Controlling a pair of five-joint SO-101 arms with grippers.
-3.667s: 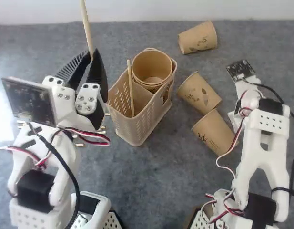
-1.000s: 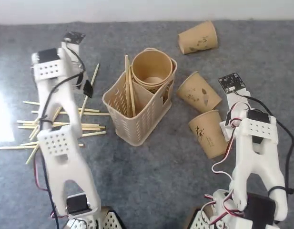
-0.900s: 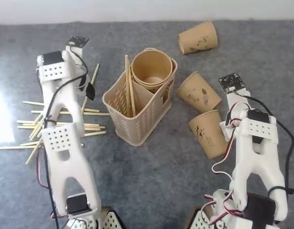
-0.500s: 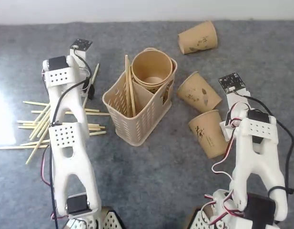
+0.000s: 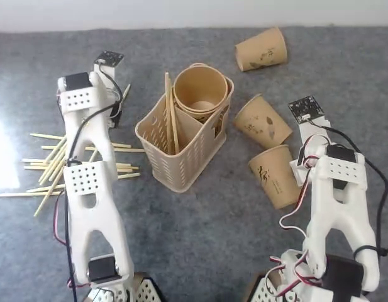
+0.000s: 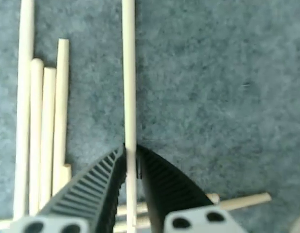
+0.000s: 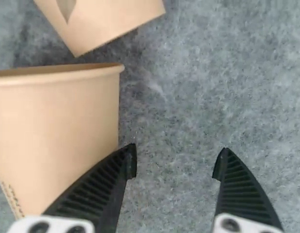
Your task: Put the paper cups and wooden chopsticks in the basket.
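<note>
My left gripper (image 6: 132,151) is down on the grey carpet, shut on a single wooden chopstick (image 6: 128,73) that lies apart from the others; in the high view that chopstick (image 5: 125,93) lies just left of the basket (image 5: 181,165). The basket holds two nested paper cups (image 5: 200,88) and two upright chopsticks (image 5: 171,116). Three paper cups lie on their sides to its right: one far (image 5: 261,49), one middle (image 5: 263,123), one near (image 5: 274,176). My right gripper (image 7: 178,156) stands open with the near cup (image 7: 52,136) just outside one finger.
A loose pile of several chopsticks (image 5: 52,165) lies on the carpet left of the basket, and some of them (image 6: 43,121) run beside the gripped one. A white wall edge runs along the back. Open carpet lies in front of the basket.
The chopstick held high earlier now stands in the basket. My left arm has stretched out low to a chopstick by the pile and shifted slightly right. The right arm stayed put this last second.
</note>
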